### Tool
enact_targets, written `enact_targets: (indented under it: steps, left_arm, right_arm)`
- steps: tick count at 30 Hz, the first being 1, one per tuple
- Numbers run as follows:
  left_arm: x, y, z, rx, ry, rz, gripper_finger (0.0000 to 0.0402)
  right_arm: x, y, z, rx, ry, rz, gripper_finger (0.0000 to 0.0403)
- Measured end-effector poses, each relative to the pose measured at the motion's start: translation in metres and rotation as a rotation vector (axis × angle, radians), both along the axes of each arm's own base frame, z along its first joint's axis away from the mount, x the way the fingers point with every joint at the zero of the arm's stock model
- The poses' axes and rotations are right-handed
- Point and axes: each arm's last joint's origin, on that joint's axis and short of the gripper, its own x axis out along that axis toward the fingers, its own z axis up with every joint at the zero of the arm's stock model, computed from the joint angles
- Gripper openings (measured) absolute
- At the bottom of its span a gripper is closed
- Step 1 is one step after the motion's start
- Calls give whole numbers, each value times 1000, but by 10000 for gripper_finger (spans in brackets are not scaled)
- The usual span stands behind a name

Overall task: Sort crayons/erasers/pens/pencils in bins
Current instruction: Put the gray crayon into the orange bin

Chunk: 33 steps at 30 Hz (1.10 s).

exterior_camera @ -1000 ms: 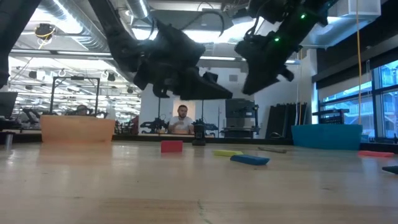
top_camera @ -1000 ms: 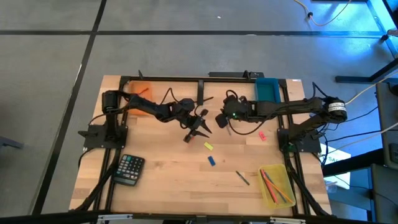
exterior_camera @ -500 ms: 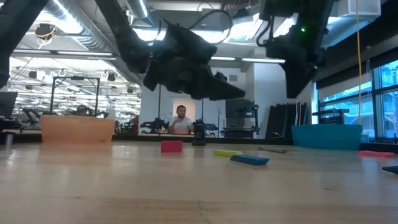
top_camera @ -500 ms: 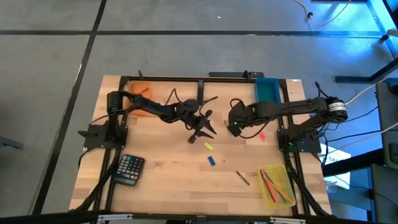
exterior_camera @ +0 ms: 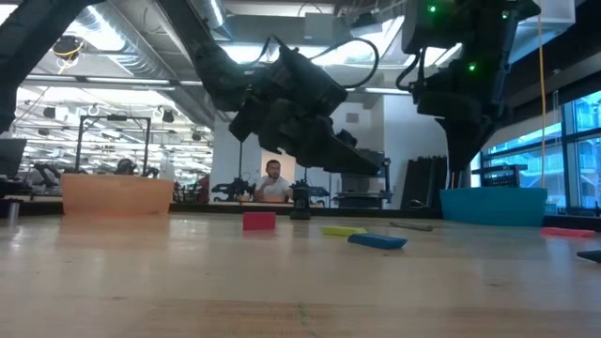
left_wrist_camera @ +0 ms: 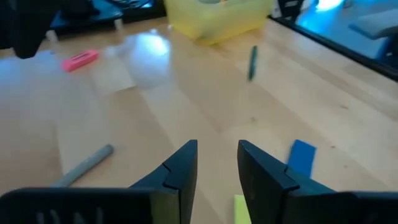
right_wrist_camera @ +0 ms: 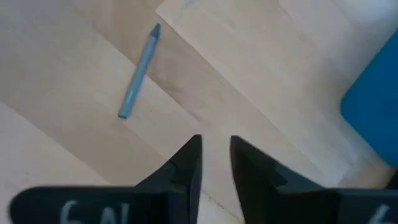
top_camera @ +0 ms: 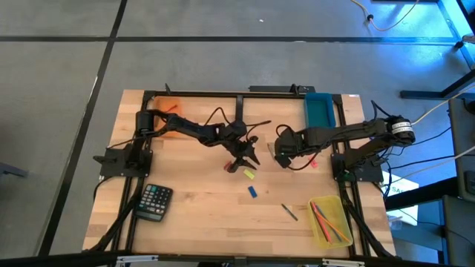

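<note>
My left gripper hovers just on the far side of the yellow eraser, its fingers a little apart with nothing between them. The yellow eraser lies flat below its fingertips, and the blue eraser lies a little nearer the table's front. My right gripper points down over a grey-blue stick lying on the wood, its fingers narrowly apart and holding nothing. The pink eraser lies to its right. In the low view both grippers hang clear above the table.
The teal bin stands at the far right and the orange bin at the far left. The yellow bin, with several long sticks in it, stands at the near right. A dark pen lies near it. A black calculator lies near left.
My left gripper has moved toward the table's right and near edges, sinking a little, and now stands close over the yellow eraser. My right gripper has drawn back toward the right edge and tipped from slanting to pointing steeply down.
</note>
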Motion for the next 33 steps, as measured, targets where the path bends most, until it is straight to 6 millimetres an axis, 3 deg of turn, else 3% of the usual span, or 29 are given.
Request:
enact_targets:
  steps: [3, 7, 10, 14, 25, 33]
  left_arm:
    - [0, 3, -1, 3, 28, 62, 119]
    - [-7, 10, -1, -23, 192, 293, 134]
    - [-12, 9, -5, 24, 283, 375, 134]
    - [-6, 1, -2, 173, 178, 315, 132]
    - [28, 20, 35, 146, -49, 192, 131]
    - [71, 44, 8, 57, -27, 85, 131]
  right_arm:
    - [0, -3, -1, -23, 7, 18, 85]
    - [0, -6, -1, -44, 25, 51, 85]
    - [0, -8, 0, -111, 41, 72, 85]
    - [-1, -15, 1, -201, 77, 100, 85]
    - [-14, -17, -1, -88, 182, 40, 85]
    - [-25, -8, 0, -61, 279, 27, 85]
